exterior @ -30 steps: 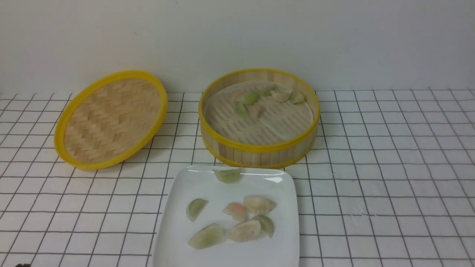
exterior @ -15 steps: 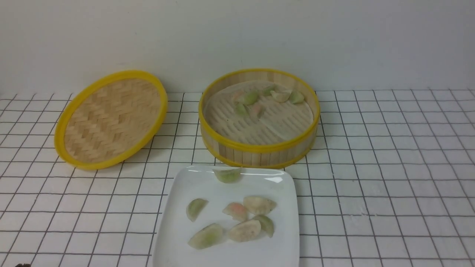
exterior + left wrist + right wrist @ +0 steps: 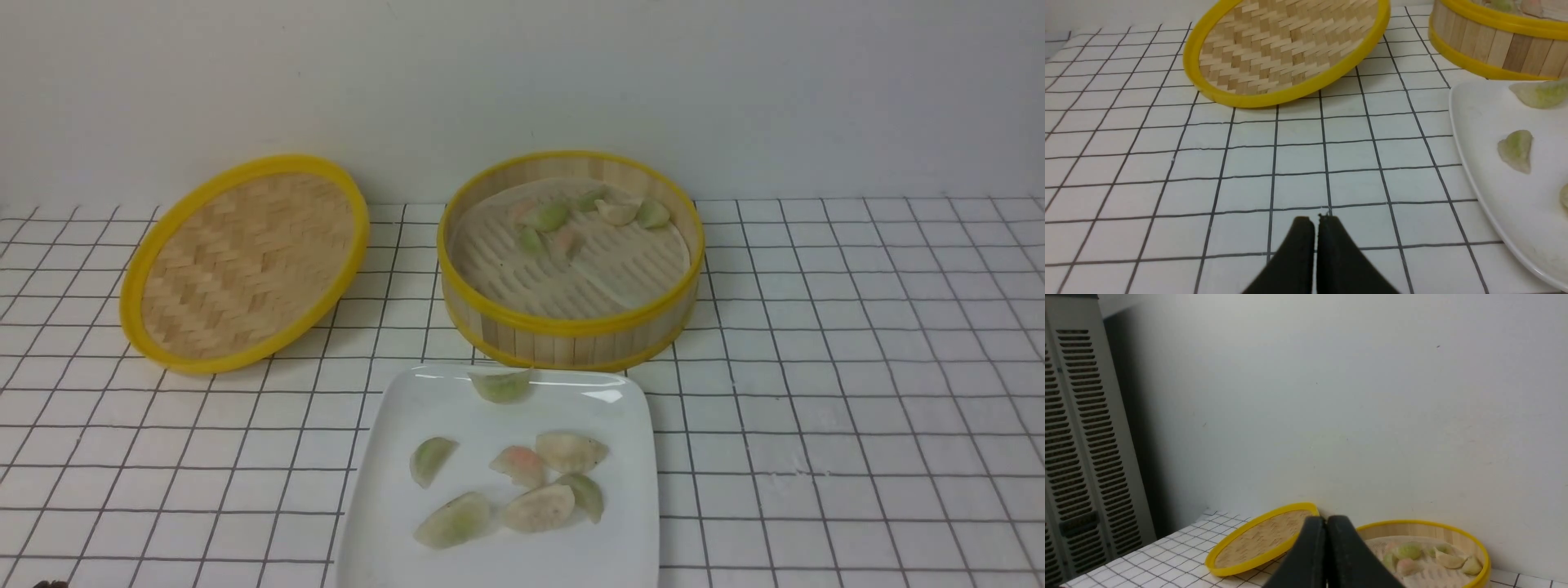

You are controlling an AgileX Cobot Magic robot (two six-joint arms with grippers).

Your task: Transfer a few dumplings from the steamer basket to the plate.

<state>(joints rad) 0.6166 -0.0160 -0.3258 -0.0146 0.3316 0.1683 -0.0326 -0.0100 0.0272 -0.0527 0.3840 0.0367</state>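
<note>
Sitting just in front of the steamer basket (image 3: 571, 261), the plate (image 3: 392, 506) carries seven dumplings (image 3: 522, 465); more lie inside the basket. Left gripper (image 3: 1316, 220) and right gripper (image 3: 1326, 520) both pressed together, empty.

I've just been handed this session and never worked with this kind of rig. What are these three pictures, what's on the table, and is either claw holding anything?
This is a two-armed robot with a camera between its arms and one on each wrist. The front view looks forward over the tiled table: a white plate nearest the robot with seven dumplings on it, the steamer basket behind it holding several more, and the woven lid lying off to the robot's left. Neither arm shows there. The left wrist view looks over the left gripper, low above the table beside the plate, jaws pressed together, holding nothing. The right wrist view looks past the right gripper toward the wall, lid and basket; its jaws are also shut and empty.
</note>
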